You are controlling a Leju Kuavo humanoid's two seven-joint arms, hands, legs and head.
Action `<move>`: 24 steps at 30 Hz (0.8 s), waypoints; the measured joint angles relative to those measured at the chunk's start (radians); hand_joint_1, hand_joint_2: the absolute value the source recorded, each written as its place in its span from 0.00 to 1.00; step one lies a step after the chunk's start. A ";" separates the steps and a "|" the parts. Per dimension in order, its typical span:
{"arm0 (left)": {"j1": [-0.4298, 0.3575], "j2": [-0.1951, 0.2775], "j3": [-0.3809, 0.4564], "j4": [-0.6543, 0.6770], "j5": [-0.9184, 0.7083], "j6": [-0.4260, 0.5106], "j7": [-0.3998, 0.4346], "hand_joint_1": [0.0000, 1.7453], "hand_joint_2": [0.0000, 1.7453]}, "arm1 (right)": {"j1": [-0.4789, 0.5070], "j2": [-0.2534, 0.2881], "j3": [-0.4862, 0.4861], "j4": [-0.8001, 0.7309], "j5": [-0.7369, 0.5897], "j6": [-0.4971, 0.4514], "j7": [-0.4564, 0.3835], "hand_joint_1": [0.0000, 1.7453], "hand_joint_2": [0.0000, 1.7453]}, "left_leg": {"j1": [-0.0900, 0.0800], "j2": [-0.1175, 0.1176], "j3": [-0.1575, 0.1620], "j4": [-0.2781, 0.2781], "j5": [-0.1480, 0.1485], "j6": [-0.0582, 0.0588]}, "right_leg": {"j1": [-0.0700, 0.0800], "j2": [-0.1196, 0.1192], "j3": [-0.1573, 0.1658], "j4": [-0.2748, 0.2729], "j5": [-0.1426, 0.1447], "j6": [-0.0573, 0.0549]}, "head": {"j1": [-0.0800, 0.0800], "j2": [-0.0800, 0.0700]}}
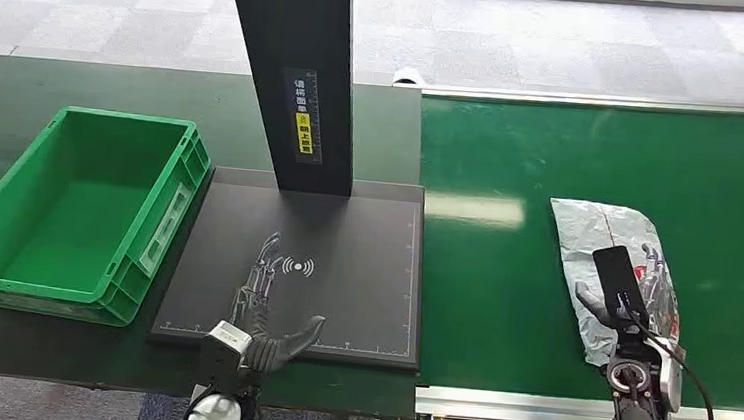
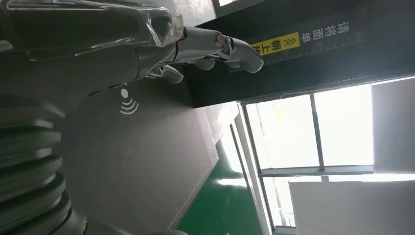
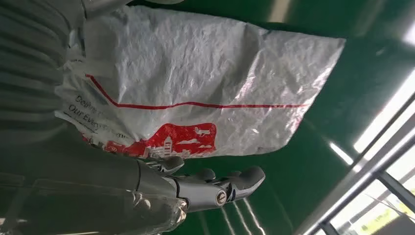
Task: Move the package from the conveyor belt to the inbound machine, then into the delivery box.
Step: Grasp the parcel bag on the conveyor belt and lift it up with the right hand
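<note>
Right now I count one package (image 1: pixel 611 279), one crate, one scanner pad, two hands.
I see the silver courier bag with red print lying flat on the green conveyor belt (image 1: pixel 503 281), near its front edge. My right hand (image 1: pixel 632 291) sits over the bag's near end, its fingers (image 3: pixel 235 181) stretched along one edge and its thumb at the opposite side; I cannot tell whether it grips yet. My left hand (image 1: pixel 265 312) hovers low above the black inbound machine pad (image 1: pixel 361 299), fingers apart, thumb out, holding nothing. The single green delivery box (image 1: pixel 1 281) stands just beside the pad.
</note>
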 joint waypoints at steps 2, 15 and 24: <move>0.009 -0.002 0.002 -0.009 -0.004 0.004 0.003 0.00 1.00 | -0.031 -0.009 -0.001 0.050 0.019 0.022 0.029 0.00 1.00 | 0.000 0.000 0.000 0.000 0.000 0.000 | 0.000 0.000 0.000 0.000 0.000 0.000 | 0.000 0.000; 0.075 -0.004 0.048 -0.078 -0.044 0.014 0.027 0.00 1.00 | -0.155 -0.026 0.012 0.323 0.167 0.069 0.236 0.00 1.00 | 0.002 -0.003 -0.002 -0.001 0.000 0.000 | 0.002 -0.001 -0.001 0.000 -0.001 0.000 | 0.000 0.000; 0.077 -0.004 0.057 -0.084 -0.044 0.014 0.027 0.00 1.00 | -0.170 -0.026 0.015 0.356 0.169 0.070 0.236 0.00 1.00 | 0.001 -0.003 -0.002 0.000 0.000 0.000 | 0.001 -0.001 -0.001 0.000 -0.001 0.000 | 0.000 0.000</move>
